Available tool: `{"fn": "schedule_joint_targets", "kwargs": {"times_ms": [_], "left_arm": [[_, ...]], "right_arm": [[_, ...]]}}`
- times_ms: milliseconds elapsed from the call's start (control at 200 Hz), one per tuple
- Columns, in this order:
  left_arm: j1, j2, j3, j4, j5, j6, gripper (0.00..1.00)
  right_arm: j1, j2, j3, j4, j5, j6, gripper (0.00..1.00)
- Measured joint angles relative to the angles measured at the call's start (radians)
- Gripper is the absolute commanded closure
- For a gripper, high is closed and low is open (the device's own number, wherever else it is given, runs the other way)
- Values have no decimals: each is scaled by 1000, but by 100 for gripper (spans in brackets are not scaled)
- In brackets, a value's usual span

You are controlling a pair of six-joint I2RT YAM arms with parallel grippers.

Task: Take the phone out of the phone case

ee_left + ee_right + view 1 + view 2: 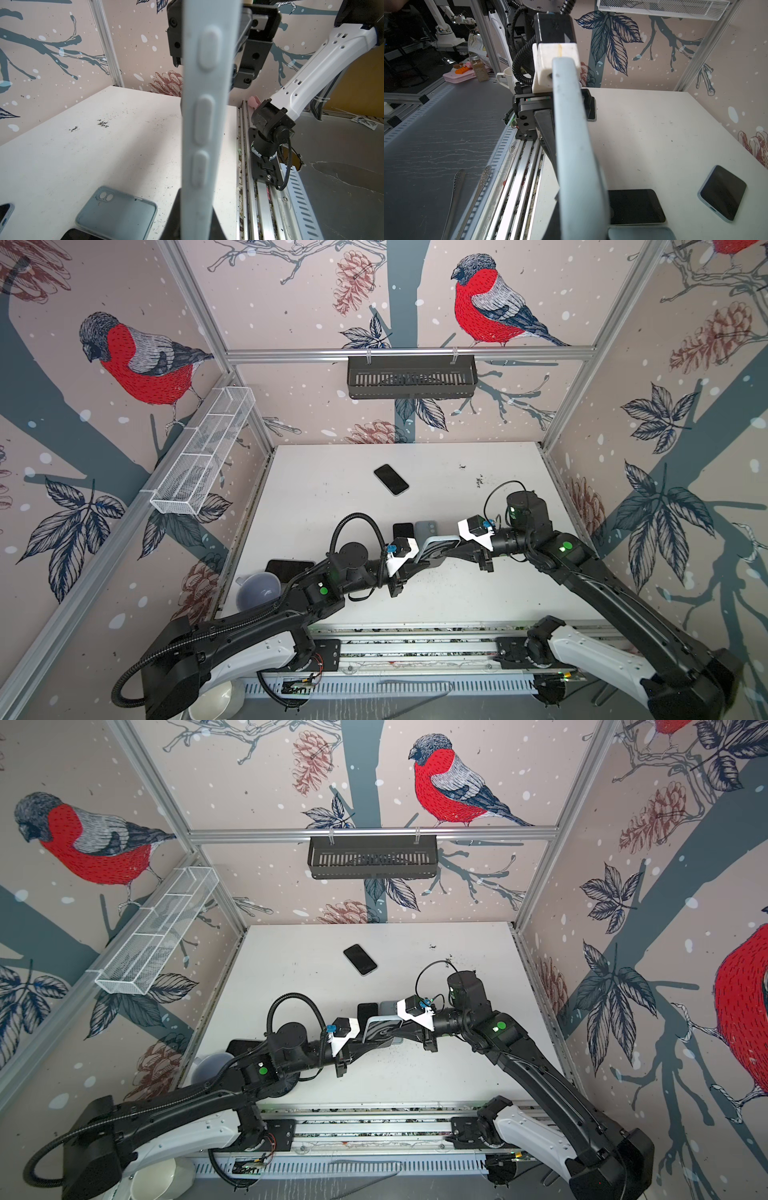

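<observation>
Pale-blue silicone phone case [438, 547], dark-screened phone [382, 1031] inside, runs lengthwise between my grippers, so neither's nearer: left gripper [420, 562] clamped on one end, right gripper [457, 551] pinched shut on the other.

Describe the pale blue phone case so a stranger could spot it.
Above the white table, the left gripper and right gripper meet. The pale blue phone case bridges them, the only one lifted; the dark phone and grey-green case behind lie flat.
</observation>
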Motion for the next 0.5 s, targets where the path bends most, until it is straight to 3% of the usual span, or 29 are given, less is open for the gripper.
{"fn": "schedule_joint_targets", "kwargs": {"times_ms": [70, 145, 185, 330, 500], "left_arm": [[5, 12, -2, 8, 2, -1, 88], [10, 24, -4, 13, -5, -6, 52], [13, 30, -5, 23, -30, -20, 43], [22, 27, -6, 77, -38, -46, 35], [56, 22, 22, 64, -26, -56, 34]], "right_arm": [[0, 5, -3, 2, 8, 3, 99], [0, 18, -3, 5, 11, 3, 100], [2, 29, -2, 5, 18, 2, 100], [1, 67, 18, 5, 64, 2, 100], [-1, 85, 27, 5, 103, -4, 100]]}}
